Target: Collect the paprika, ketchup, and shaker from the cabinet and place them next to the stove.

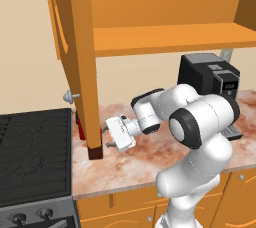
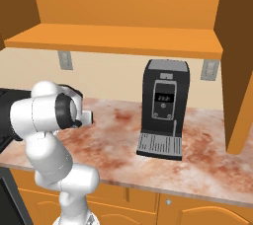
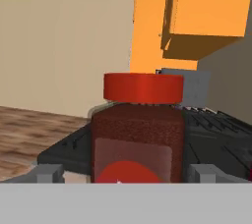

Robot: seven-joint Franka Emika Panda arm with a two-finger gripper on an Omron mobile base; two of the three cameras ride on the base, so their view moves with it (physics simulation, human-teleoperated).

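Paprika on counter beside stove, gripper wide open around it

Paprika [image 3: 138,134] jar stands upright on the counter [image 1: 150,159] just right of the stove [image 1: 35,157], dark brown body with red cap and red label. In the left base view it is mostly hidden behind the open cabinet door [image 1: 82,62]; just a red sliver and a dark base show at the door's foot. Gripper [image 1: 107,139] sits low over the counter, right of the stove, pointing toward the stove and level with the jar. Fingers [image 3: 49,173] spread wide, one on each side of the jar with gaps showing, nothing gripped. Cabinet [image 1: 165,37] shelf hangs above the counter, up and right of the stove. Coffee machine [image 2: 165,108] stands on the counter well right of the stove, apart from the arm.
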